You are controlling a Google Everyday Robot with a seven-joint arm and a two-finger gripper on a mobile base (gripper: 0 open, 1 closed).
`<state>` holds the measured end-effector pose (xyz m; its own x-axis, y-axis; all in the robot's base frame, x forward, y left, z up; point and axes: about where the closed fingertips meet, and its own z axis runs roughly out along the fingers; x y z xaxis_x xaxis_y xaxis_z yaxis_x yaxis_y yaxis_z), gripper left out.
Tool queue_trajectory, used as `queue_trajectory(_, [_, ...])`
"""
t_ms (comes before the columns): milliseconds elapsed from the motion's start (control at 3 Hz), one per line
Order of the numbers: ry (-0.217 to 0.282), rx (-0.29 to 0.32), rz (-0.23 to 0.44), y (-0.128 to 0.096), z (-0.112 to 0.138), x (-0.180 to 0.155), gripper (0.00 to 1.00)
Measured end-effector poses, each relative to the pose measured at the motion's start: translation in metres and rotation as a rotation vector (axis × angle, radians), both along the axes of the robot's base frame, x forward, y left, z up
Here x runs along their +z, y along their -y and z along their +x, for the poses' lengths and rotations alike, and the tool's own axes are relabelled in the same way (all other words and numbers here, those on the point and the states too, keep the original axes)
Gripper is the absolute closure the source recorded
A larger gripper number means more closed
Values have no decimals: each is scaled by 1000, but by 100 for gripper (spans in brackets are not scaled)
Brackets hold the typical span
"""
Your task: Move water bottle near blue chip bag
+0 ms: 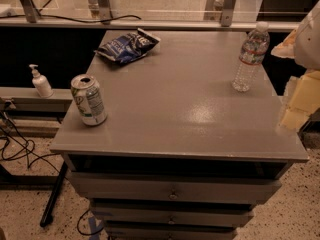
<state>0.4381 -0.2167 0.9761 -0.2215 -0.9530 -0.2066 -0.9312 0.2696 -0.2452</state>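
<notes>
Your gripper (298, 108) hangs at the right edge of the view, just off the right side of the grey drawer cabinet (175, 109) and not touching anything. You cannot tell from here whether it is open or closed.

The water bottle (251, 56) stands upright a little to the gripper's left and farther back, close to the cabinet top's right edge. The blue chip bag (127, 46) lies well away from it, at the far-left corner. A green-and-white soda can (89, 100) stands far to the gripper's left near the front edge, off the straight line between bottle and bag.

Nothing is held, so the reach comes first. The bottle looks tall and light: a glancing approach could topple it or nudge it over the nearby edge. Squeeze too hard and the ribbed plastic may buckle or slip. Set it beside the bag, not on the crumpled foil, or it may tip.
</notes>
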Motion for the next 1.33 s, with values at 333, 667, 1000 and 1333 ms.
queue_trajectory(333, [0,0,0,0,0,0,0])
queue_trajectory(667, [10,-24,16,6,7,-7,0])
queue_trajectory(1000, [17,-78,80,27,24,-29,0])
queue_trajectory(1333, [42,-155,181,58,50,-49,0])
